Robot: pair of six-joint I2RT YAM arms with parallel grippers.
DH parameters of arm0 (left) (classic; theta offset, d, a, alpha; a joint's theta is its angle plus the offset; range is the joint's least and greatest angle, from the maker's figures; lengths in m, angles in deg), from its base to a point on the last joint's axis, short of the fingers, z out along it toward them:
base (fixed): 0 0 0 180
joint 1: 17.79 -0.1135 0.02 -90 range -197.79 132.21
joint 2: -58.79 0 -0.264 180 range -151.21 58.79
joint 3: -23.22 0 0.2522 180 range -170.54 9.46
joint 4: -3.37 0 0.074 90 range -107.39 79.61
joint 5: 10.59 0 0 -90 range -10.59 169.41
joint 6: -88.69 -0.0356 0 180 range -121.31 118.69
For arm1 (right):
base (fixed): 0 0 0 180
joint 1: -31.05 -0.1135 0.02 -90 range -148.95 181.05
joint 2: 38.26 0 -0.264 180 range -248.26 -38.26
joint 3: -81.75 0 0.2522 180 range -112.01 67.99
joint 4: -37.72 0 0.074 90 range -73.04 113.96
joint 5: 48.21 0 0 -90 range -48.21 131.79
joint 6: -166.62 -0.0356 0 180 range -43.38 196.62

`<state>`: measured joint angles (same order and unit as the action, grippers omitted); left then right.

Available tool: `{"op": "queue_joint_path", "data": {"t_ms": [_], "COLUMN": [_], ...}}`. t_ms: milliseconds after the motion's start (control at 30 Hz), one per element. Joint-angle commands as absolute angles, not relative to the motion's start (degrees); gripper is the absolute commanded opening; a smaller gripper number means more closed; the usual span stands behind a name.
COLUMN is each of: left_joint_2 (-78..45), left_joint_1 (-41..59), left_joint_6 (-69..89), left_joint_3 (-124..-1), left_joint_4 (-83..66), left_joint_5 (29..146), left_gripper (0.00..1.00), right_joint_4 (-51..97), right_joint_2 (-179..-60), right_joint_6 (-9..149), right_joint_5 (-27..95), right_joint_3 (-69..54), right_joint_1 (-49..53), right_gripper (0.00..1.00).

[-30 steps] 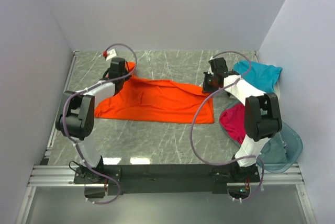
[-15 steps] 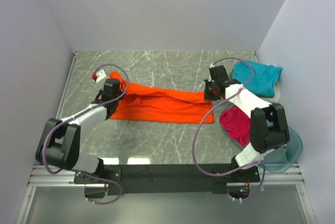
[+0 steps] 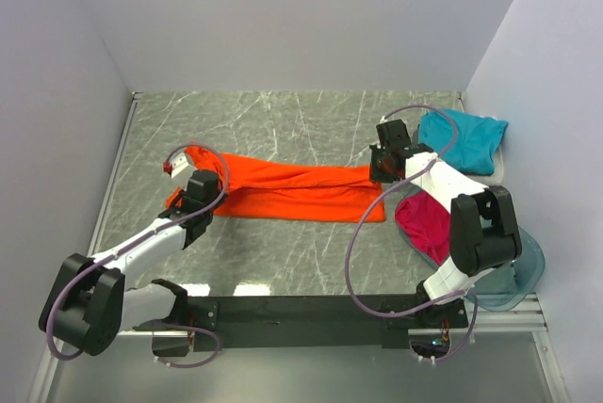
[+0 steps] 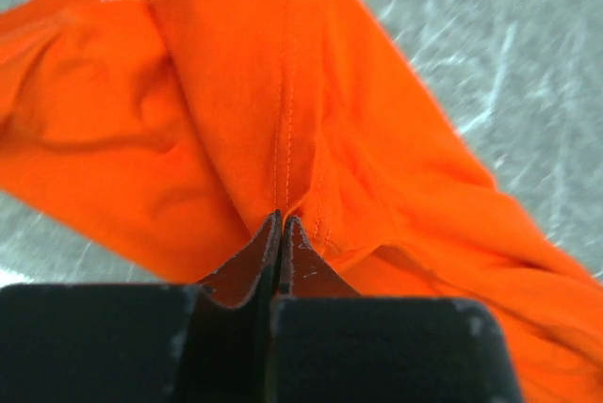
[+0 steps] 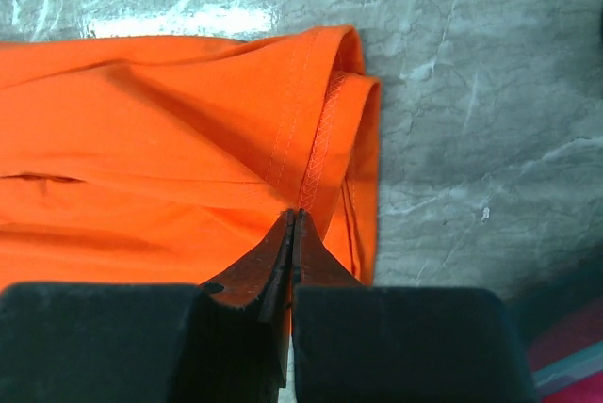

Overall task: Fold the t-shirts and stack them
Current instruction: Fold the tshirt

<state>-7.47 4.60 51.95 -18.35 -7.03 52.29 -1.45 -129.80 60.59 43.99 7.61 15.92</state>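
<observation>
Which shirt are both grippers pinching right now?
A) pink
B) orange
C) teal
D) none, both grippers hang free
B: each wrist view shows shut fingers clamped on a fold of the orange shirt, the left gripper at one end, the right gripper at the other.

I see grey marble table (image 3: pixel 283 125), clear bluish tub (image 3: pixel 526 266) on table's near-right corner, white walls (image 3: pixel 283 17) around table.

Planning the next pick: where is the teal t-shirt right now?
In the top view, the teal t-shirt lies folded in the far right corner, just right of the right gripper and beyond the magenta t-shirt.
</observation>
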Motion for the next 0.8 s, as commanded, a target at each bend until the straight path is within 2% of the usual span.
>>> {"op": "queue_joint_path", "data": {"t_ms": [0,33,67,167,233,267,333,467,600,767], "left_joint_2": [-6.7,-6.5,-6.3,-3.6,-1.3,-0.8,-0.5,-8.0,-22.5,-32.3], "left_joint_1": [5.0,5.1,5.0,4.9,4.2,3.6,-0.1,-9.5,-13.0,-14.4], "left_joint_6": [53.2,52.9,52.9,52.4,50.6,49.9,46.7,43.1,40.4,40.1], "left_joint_3": [-18.7,-19.2,-20.4,-23.2,-24.8,-25.9,-25.9,-28.5,-35.1,-41.4], "left_joint_4": [-10.2,-10.2,-12.1,-15.5,-16.4,-16.4,-12.6,-8.9,-8.5,-6.0], "left_joint_5": [52.8,53.0,52.9,50.0,47.3,46.8,46.9,57.1,62.9,65.0], "left_gripper": [0.07,0.17,0.36,0.63,0.73,0.78,0.79,0.78,0.77,0.76], "right_joint_4": [-1.5,-1.7,-2.1,-3.4,-4.9,-5.3,-6.7,-7.1,-3.3,-1.6], "right_joint_2": [-126.9,-127.0,-127.0,-126.7,-124.8,-124.1,-122.4,-122.6,-126.7,-134.4], "right_joint_6": [60.4,60.4,60.5,60.6,60.6,60.7,61.0,60.5,59.4,58.2], "right_joint_5": [45.6,45.6,45.4,46.9,49.1,49.7,50.4,47.3,39.9,35.9], "right_joint_3": [7.8,8.0,8.0,7.7,7.0,5.9,4.4,0.3,-2.6,-9.9], "right_joint_1": [15.6,15.6,15.4,14.7,14.0,13.0,11.7,6.4,1.2,-5.9], "right_gripper": [0.00,0.00,0.00,0.23,0.38,0.41,0.44,0.44,0.44,0.44]}}
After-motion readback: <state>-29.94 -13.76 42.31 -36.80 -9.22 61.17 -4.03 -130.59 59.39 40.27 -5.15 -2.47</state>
